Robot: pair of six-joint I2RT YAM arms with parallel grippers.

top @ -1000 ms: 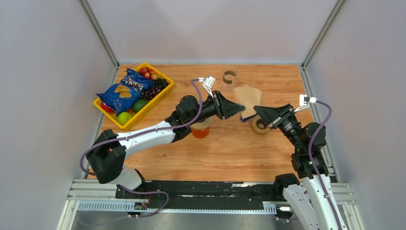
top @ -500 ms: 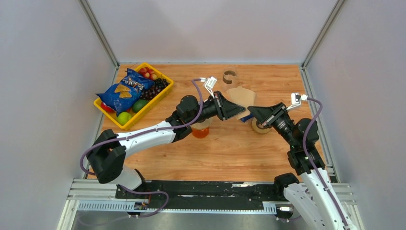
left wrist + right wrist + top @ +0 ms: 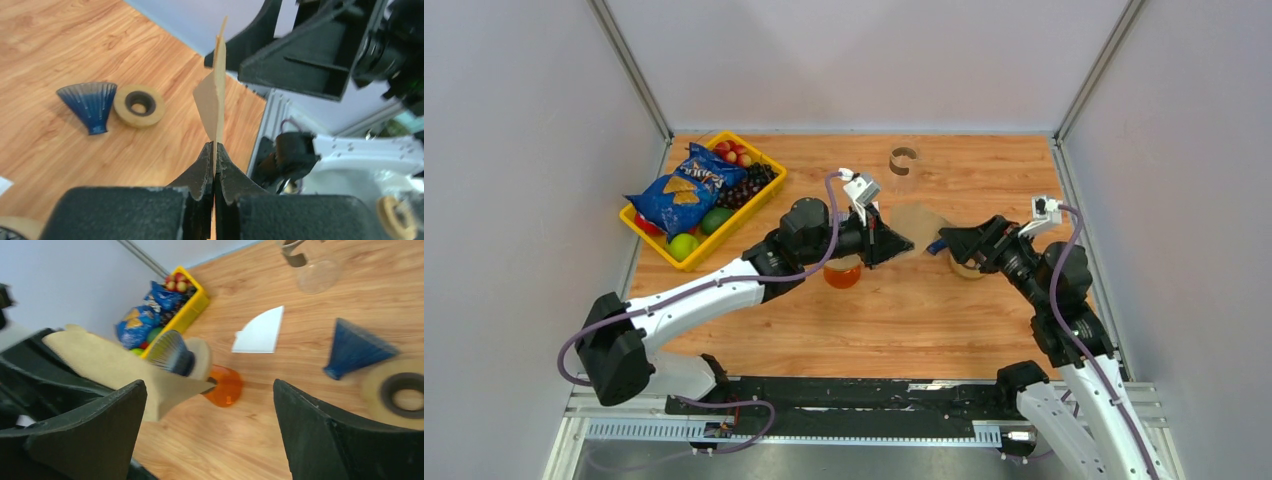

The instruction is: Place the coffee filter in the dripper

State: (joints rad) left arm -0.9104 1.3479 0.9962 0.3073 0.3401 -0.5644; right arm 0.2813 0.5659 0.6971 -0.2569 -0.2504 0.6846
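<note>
The brown paper coffee filter (image 3: 916, 222) hangs in the air above mid-table, and my left gripper (image 3: 902, 243) is shut on its edge. In the left wrist view the filter (image 3: 212, 100) stands edge-on, pinched by the gripper (image 3: 215, 147). My right gripper (image 3: 949, 243) is open just right of the filter and does not touch it. In the right wrist view the filter (image 3: 100, 365) lies past the left finger of the wide-open gripper (image 3: 207, 384). A blue ribbed dripper (image 3: 172, 354) sits on an orange cup (image 3: 227, 385), under my left arm in the top view.
A second blue ribbed cone (image 3: 352, 347) lies on its side beside a tan ring (image 3: 400, 392). A white filter (image 3: 260, 332) lies flat on the wood. A glass carafe (image 3: 904, 160) stands at the back. A yellow tray (image 3: 754, 205) of fruit and a chip bag (image 3: 686, 185) sits at the left.
My right gripper has opened and let go of the filter while my left gripper has shut on it. The left arm has drawn the filter a little toward the front.
</note>
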